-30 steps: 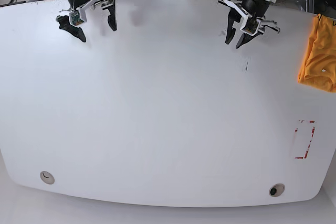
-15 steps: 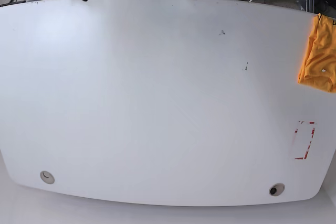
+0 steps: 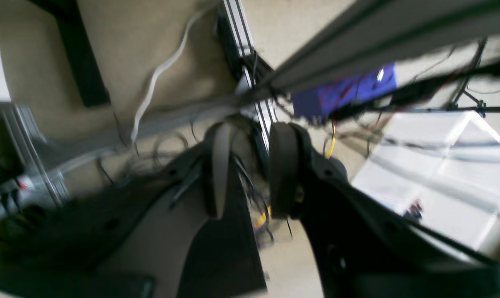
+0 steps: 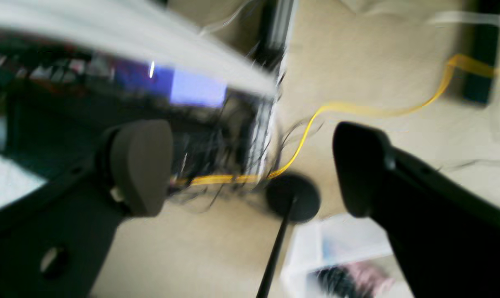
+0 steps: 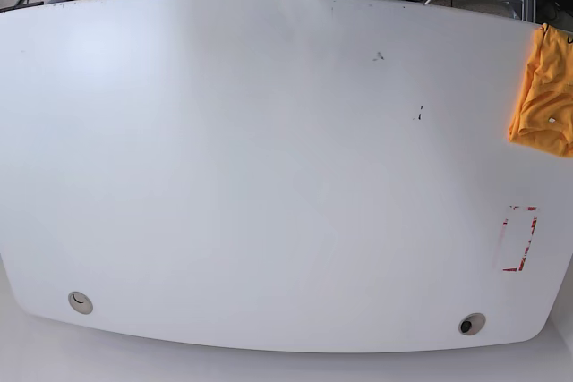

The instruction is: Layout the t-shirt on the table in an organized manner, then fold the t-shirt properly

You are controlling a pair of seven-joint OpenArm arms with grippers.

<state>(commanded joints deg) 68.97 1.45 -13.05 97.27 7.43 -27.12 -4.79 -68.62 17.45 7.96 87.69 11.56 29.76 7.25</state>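
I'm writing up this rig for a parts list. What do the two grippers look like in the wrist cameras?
Both are matte black two-finger grippers. The left gripper has narrow, rounded fingers, one showing a grey pad face, on broad black bodies with small round holes. The right gripper has blunter, rounded tips, one with a greyish pad. Both views are blurred; no markings are legible.

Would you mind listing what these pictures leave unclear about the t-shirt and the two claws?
- T-shirt: base view, cut off by the right edge; its print and full shape are hidden.
- Both claws: outside the base view, so their place over the table is unknown.
- Left claw, right claw: wrist views are motion-blurred; fine details of the surroundings unclear.
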